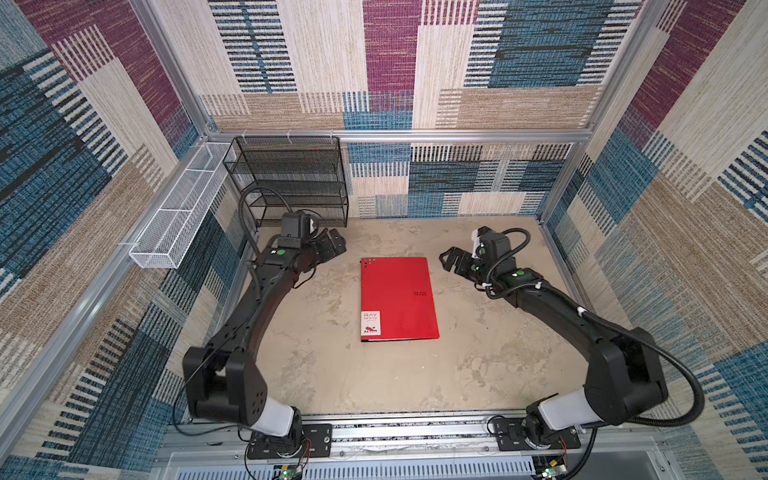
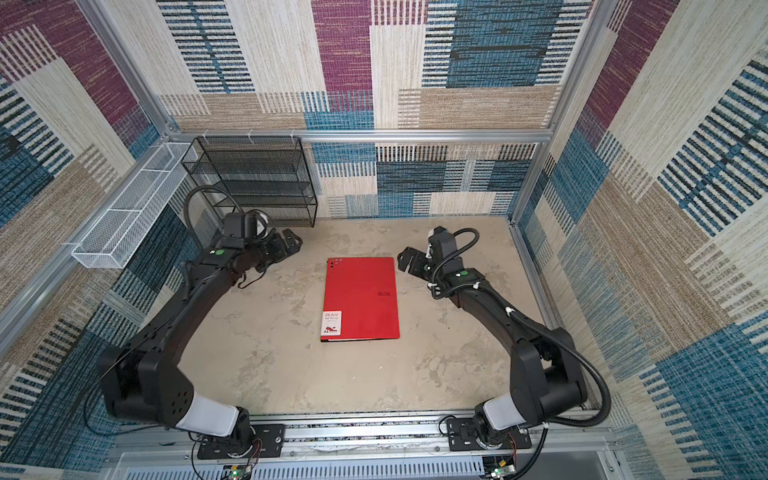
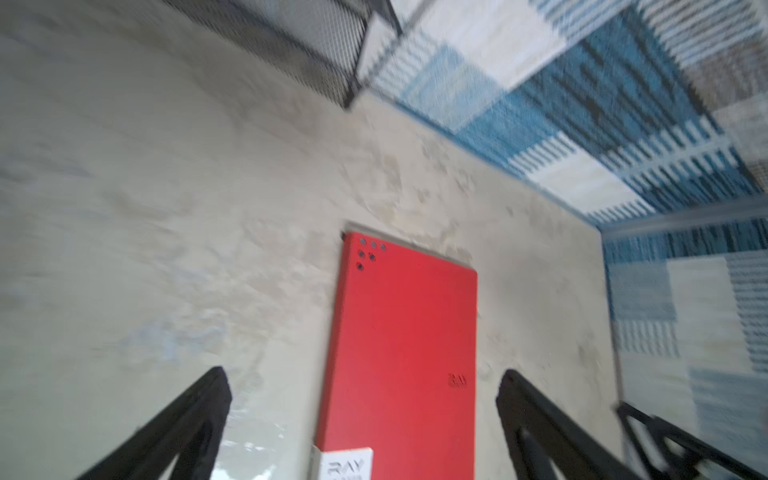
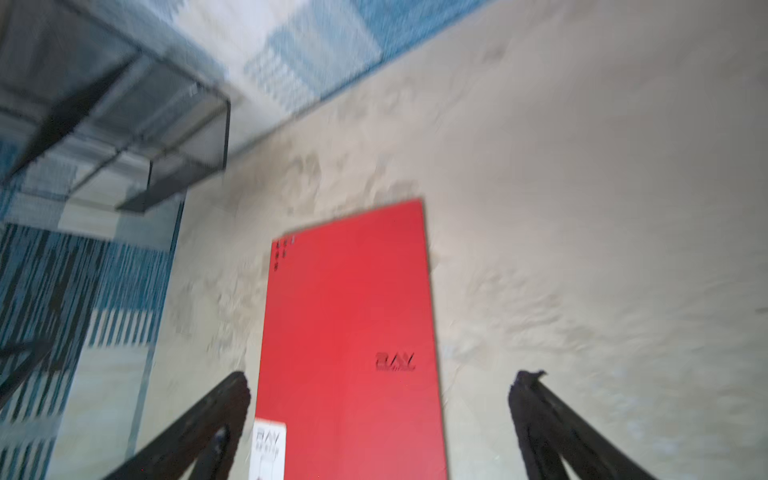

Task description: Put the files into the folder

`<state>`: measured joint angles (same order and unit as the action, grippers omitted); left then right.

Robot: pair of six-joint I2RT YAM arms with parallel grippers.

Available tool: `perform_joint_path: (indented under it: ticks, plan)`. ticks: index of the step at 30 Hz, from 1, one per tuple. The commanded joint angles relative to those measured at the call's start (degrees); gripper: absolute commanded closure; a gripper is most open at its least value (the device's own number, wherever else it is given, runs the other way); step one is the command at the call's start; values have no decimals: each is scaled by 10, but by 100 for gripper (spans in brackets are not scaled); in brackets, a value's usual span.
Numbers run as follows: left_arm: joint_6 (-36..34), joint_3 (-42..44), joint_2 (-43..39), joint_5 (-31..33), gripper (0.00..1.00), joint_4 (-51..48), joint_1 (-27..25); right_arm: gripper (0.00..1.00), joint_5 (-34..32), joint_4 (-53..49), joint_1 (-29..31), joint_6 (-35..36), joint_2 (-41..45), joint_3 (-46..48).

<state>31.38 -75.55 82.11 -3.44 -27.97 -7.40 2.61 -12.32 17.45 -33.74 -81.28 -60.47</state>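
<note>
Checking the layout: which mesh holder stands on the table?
The black wire-mesh shelf rack, in the back corner; the long white mesh basket hangs off the aluminium side rail instead.

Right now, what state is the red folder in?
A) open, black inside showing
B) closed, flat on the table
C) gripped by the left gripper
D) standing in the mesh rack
B: the folder lies shut, red cover up, flat on the table.

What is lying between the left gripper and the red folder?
Nothing. In both top views only bare tabletop separates the left gripper from the closed red folder.
</note>
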Motion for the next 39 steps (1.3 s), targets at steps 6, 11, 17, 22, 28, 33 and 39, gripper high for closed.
perform_joint_path:
  ticks: [6,11,17,22,28,33,39]
  plan:
    - [-112,296,-152,321,1,168,43,0,-187,385,-57,259,189,294]
    - [-161,418,-142,342,4,345,63,0,-228,517,-68,293,174,394]
    - [-232,558,-70,301,1,686,64,0,-206,680,-110,307,61,453]
    - [-248,509,-6,194,1,659,85,0,-142,772,-136,347,7,466]
    - [-280,530,49,137,0,759,87,0,-49,926,-189,324,-75,514]
    - [-283,517,58,140,0,752,85,0,-27,882,-190,330,-72,492]
    - [-283,520,53,139,0,752,84,0,-9,851,-188,342,-64,482]
